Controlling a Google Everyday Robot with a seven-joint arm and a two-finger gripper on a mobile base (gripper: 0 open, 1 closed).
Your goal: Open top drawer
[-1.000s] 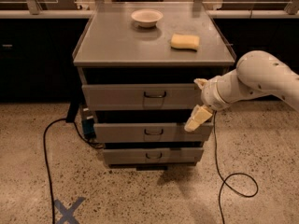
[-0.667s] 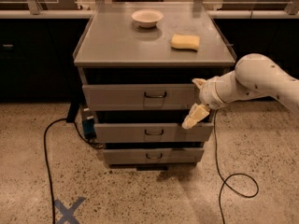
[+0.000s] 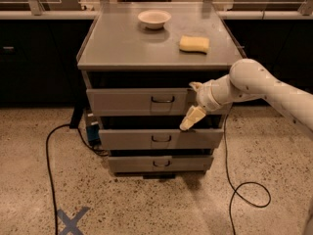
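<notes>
Gripper [image 3: 194, 103] sits in front of the right part of the top drawer [image 3: 122, 102], fingers [image 3: 191, 118] spread wide, one near the panel's upper edge and one hanging past its lower edge, holding nothing; whether they touch the panel cannot be told.

Top drawer is the uppermost of three fronts under the cabinet top [image 3: 132, 48]; its front looks shut or nearly so; long axis runs across the view, pull direction is out toward the camera.

Key relation: handle [image 3: 163, 100] at panel centre lies just beside the gripper, toward the view's left, at about the same height; handle bar is horizontal and the fingers are stacked vertically, so they already straddle its axis; my guess is a short sideways shift, then close and pull.

Arm comes in from the view's right, clear of the cabinet side; open floor [image 3: 146, 204] in front gives room for the drawer to slide out.

Middle drawer [image 3: 127, 139] is close below the lower finger, risk of snagging its top edge; bowl [image 3: 154, 18] and sponge [image 3: 194, 44] on top are well apart from the move; cable [image 3: 244, 195] loops on the floor under the arm.
</notes>
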